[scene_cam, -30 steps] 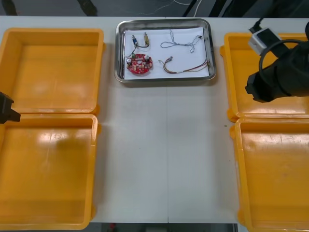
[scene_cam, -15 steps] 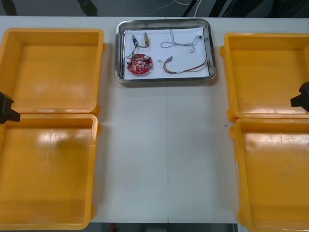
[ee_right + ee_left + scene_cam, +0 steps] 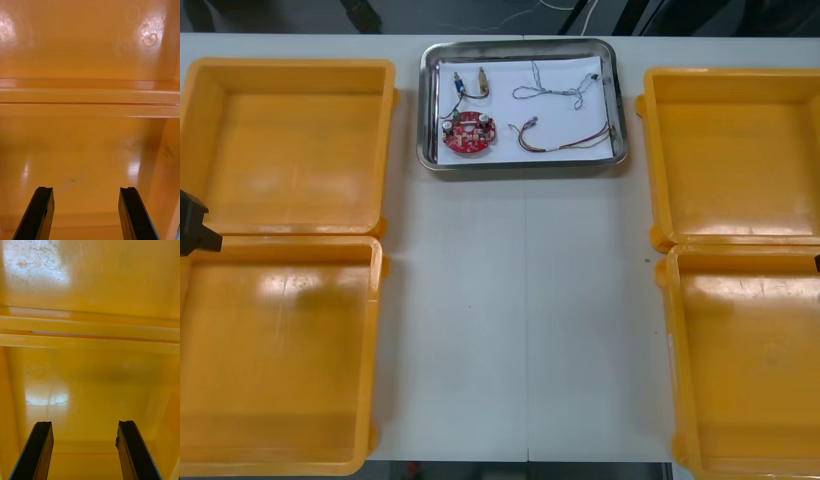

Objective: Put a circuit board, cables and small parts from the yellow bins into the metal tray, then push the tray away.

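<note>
The metal tray [image 3: 520, 160], white inside, stands at the far middle of the table. In it lie a round red circuit board [image 3: 467, 134], a twisted blue and white cable [image 3: 556, 92], a red and yellow cable [image 3: 566, 140] and small metal parts [image 3: 470, 78] on a black cable. My left gripper [image 3: 84, 423] is open over the bare floor of a left yellow bin [image 3: 90, 390], nothing between its fingers. My right gripper [image 3: 86, 189] is open over a bare right yellow bin [image 3: 82, 157]. The left arm [image 3: 192, 226] shows at the table's left edge.
Two yellow bins [image 3: 290, 140] [image 3: 275, 350] stand at the left and two [image 3: 730, 150] [image 3: 745, 360] at the right, all bare inside. A wide strip of white table [image 3: 520, 320] runs between them, in front of the tray.
My right arm has drawn back from above the far right bin to the view's right edge. The left arm and the tray with its contents have not moved.
</note>
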Motion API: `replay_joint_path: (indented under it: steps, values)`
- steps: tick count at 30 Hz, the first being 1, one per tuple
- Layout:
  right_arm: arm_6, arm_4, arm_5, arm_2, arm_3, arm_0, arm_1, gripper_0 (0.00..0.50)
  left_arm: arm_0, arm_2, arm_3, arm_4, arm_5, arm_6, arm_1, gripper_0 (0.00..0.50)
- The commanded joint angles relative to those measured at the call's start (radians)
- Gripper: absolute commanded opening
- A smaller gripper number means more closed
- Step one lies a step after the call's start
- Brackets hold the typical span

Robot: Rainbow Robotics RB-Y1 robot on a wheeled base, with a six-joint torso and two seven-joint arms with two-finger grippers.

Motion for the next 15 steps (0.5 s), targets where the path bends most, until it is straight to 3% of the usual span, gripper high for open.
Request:
replay_joint_path:
  steps: [1,15]
  values:
    - [-0.048,0.030,0.003,-0.042,-0.004,0.011,0.011,0.500,0.019,0.030,-0.028,0.007,0.006,-0.074,0.047,0.500]
    - [-0.054,0.019,0.003,-0.072,-0.010,0.011,0.062,0.500,0.019,0.030,-0.028,0.007,0.006,-0.074,0.047,0.500]
